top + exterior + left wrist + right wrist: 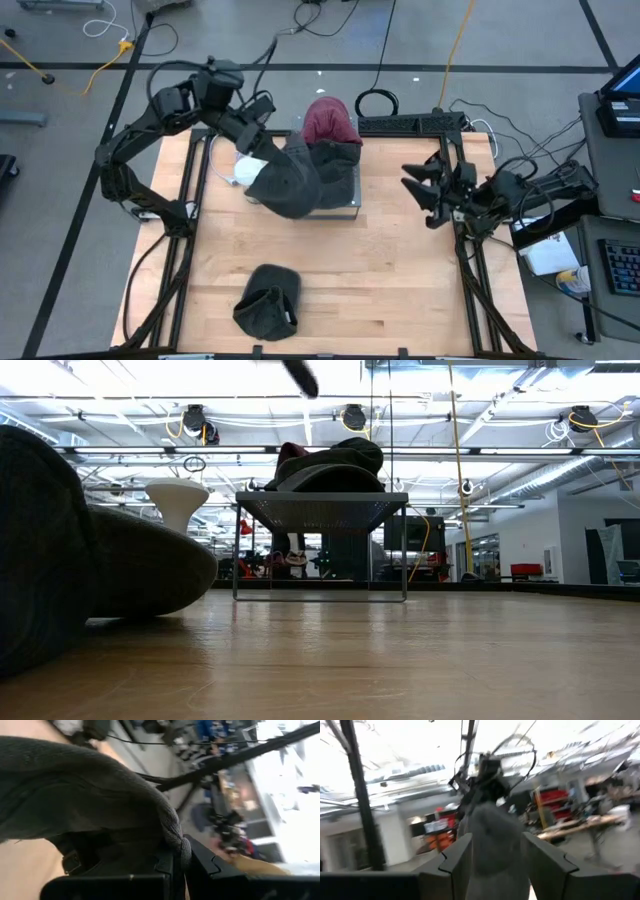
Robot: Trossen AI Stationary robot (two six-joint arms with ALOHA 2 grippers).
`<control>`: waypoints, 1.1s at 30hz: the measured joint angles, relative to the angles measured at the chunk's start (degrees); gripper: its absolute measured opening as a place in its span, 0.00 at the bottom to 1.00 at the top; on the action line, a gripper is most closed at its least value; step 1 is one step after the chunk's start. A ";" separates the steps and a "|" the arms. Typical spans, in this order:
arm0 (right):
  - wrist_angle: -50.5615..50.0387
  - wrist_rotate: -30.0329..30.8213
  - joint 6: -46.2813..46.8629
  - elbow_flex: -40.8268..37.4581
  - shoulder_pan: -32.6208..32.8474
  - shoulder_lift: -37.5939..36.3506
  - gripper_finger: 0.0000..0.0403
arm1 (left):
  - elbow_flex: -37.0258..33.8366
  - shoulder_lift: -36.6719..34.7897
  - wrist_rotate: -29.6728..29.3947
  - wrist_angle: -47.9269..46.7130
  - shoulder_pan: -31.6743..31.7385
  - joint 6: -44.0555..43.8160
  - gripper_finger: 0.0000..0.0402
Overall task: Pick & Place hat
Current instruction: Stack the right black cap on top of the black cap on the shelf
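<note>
A dark grey hat (290, 180) hangs in the air over the left part of a metal stand (345, 205) at the table's far middle, and my left gripper (266, 152) is shut on it from the far left. A maroon hat (331, 121) sits on the stand's far side. In the low view the hats (330, 465) pile up on the stand's top (320, 510). Another dark hat (268, 300) rests on the table near the front edge. My right gripper (420, 188) hovers open to the right of the stand, with nothing between its fingers (455, 857). My left gripper pinches the grey hat's rolled edge (176, 839) between its two fingers (202, 865). The fingers come at it slanting from the table's far left, close to level. The hat's body spreads away from the fingers over the stand.
Black frame rails run along the table's left side (185, 210) and right side (462, 240). Cables and a dark bar (410, 124) lie behind the stand. Bare wood lies between the stand and the front hat. The front hat looms large at the left of the low view (90, 570).
</note>
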 joint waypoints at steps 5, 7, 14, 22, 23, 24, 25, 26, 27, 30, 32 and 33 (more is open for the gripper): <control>3.59 1.09 -7.94 0.00 0.00 0.00 0.40 | 0.00 0.22 -7.53 -7.22 -1.42 4.62 0.05; 4.72 1.07 -11.23 0.00 0.02 0.02 0.40 | 0.00 0.30 -11.58 -9.88 -2.63 5.42 0.05; 6.03 0.16 -15.38 0.00 0.00 -0.04 0.40 | 0.00 1.40 -24.34 -11.79 -9.01 5.96 0.05; 5.14 -8.13 -25.26 0.00 0.02 -0.13 0.40 | 5.75 7.53 -28.84 -12.90 -16.21 7.03 0.05; 4.98 -8.07 -26.33 0.00 0.00 -0.13 0.40 | 7.60 8.96 -28.86 -14.11 -17.07 7.29 0.05; 4.72 -8.02 -27.48 0.00 -0.02 -0.11 0.40 | 9.59 10.25 -28.96 -15.16 -17.77 7.32 0.05; 4.68 -8.04 -28.39 0.00 -0.02 -0.09 0.40 | 11.93 12.01 -29.15 -16.96 -18.36 7.41 0.05; 4.57 -8.04 -29.08 0.01 -0.02 -0.09 0.40 | 14.25 13.79 -29.19 -19.25 -18.74 7.79 0.05; 4.19 -8.04 -29.74 0.02 -0.02 -0.13 0.40 | 16.61 15.54 -29.26 -21.28 -19.09 8.29 0.05; 3.00 -8.07 -30.63 0.02 0.00 -0.13 0.40 | 23.13 20.45 -30.91 -25.59 -20.09 10.13 0.05; 2.55 -8.07 -30.23 0.02 0.00 -0.13 0.40 | 24.77 22.29 -31.36 -25.87 -20.39 11.31 0.05; 2.15 -8.06 -30.02 0.02 0.00 -0.17 0.40 | 24.10 22.32 -31.38 -25.16 -20.41 11.41 0.05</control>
